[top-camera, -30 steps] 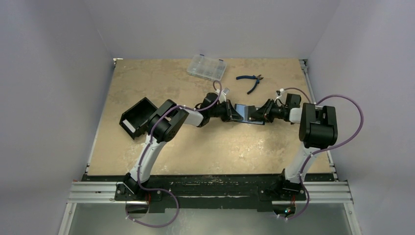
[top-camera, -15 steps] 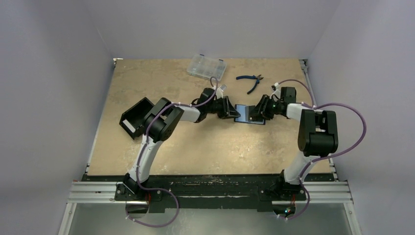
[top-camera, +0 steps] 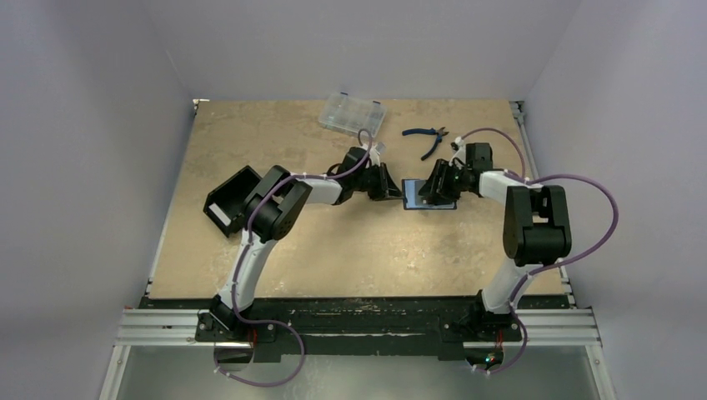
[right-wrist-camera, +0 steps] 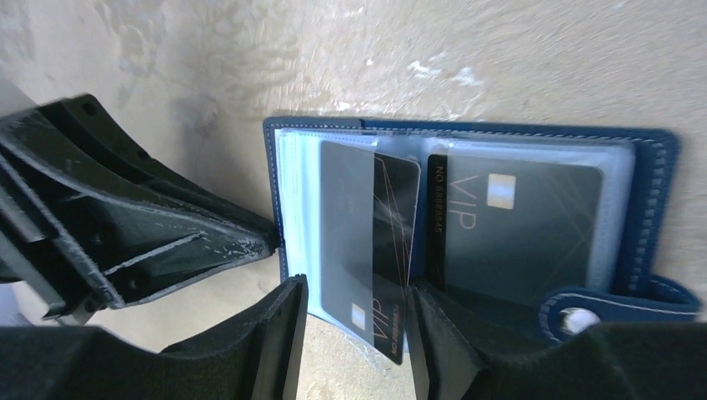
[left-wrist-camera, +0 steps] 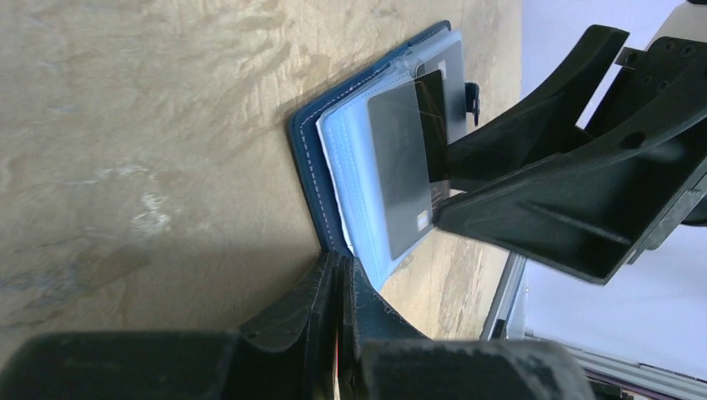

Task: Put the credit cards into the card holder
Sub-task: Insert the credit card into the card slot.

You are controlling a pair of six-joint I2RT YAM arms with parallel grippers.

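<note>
My left jaws are clenched at the left edge of the card holder (right-wrist-camera: 657,200); my right jaws, released, straddle a credit card (right-wrist-camera: 367,242).

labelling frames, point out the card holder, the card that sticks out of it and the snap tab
card holder (right-wrist-camera: 654,200), right wrist view, blue cover edge
sticking-out card (right-wrist-camera: 367,233), right wrist view, middle of its face
snap tab (right-wrist-camera: 634,302), right wrist view, strap beside the stud

VIP on sleeved card (right-wrist-camera: 517,225), VIP on protruding card (right-wrist-camera: 367,250)

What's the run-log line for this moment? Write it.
left gripper: shut, tips at card holder edge | right gripper: open, straddling dark card partly sleeved | second card: sleeved
</note>
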